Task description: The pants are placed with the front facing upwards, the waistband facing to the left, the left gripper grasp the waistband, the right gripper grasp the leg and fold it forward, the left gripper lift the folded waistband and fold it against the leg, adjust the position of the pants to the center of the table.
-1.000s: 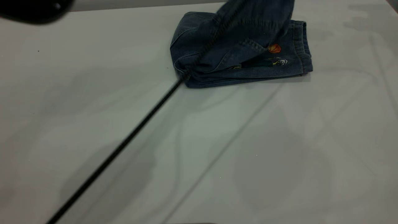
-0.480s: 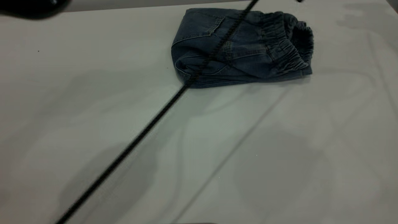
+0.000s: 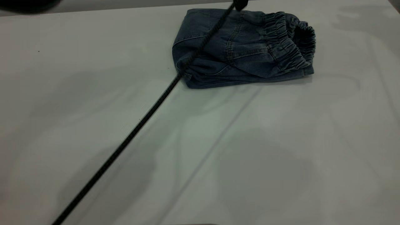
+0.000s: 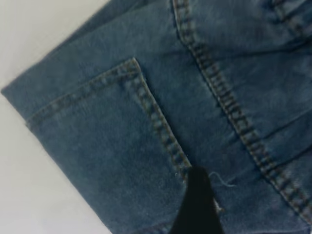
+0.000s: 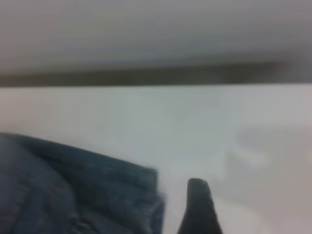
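The blue denim pants [image 3: 240, 50] lie folded into a compact bundle at the far middle of the white table [image 3: 200, 150]. The ruched waistband [image 3: 286, 43] rests on top at the bundle's right end, over the leg layers, whose stitched edges show along the near side [image 3: 218, 82]. My left gripper [image 3: 240, 3] hovers just above the bundle's far edge; its wrist view shows one black finger [image 4: 197, 207] over the patch pocket [image 4: 107, 131], holding nothing. My right gripper [image 5: 200, 209] hangs over bare table beside a denim edge [image 5: 73, 195].
A black braided cable [image 3: 137, 128] runs diagonally from the near left corner across the pants to the left gripper. A dark blurred shape [image 3: 25, 3] sits at the far left corner. The table's far edge [image 5: 146, 78] shows in the right wrist view.
One second ago the waistband end hung lifted over the printed leg. It now lies folded down on the leg, let go, and the left gripper has drawn back leftward.
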`<act>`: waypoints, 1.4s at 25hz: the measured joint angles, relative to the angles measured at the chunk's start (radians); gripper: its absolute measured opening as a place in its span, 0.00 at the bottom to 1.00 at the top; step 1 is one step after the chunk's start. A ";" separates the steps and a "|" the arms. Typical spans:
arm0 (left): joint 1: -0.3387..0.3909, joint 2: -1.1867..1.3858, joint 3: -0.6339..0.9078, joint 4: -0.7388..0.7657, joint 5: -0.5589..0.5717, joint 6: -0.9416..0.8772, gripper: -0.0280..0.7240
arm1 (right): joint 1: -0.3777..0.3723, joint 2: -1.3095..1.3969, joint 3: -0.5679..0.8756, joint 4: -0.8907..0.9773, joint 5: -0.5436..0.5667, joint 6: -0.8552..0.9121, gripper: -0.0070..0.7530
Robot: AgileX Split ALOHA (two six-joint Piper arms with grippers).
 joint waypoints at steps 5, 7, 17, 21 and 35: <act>0.001 0.076 0.000 0.000 -0.014 0.004 0.73 | 0.000 -0.111 -0.003 0.046 0.005 -0.001 0.59; 0.001 0.111 0.000 0.000 -0.035 0.004 0.73 | 0.000 -0.159 -0.003 0.063 0.008 -0.001 0.59; 0.004 0.190 -0.007 -0.023 -0.102 0.001 0.73 | 0.000 -0.353 0.027 0.149 0.016 -0.001 0.59; 0.004 0.189 -0.012 -0.027 -0.031 -0.075 0.73 | 0.000 -0.408 0.027 0.151 0.016 -0.001 0.59; 0.003 0.148 -0.010 -0.057 0.001 -0.136 0.73 | 0.000 -0.507 0.088 0.167 0.016 -0.006 0.59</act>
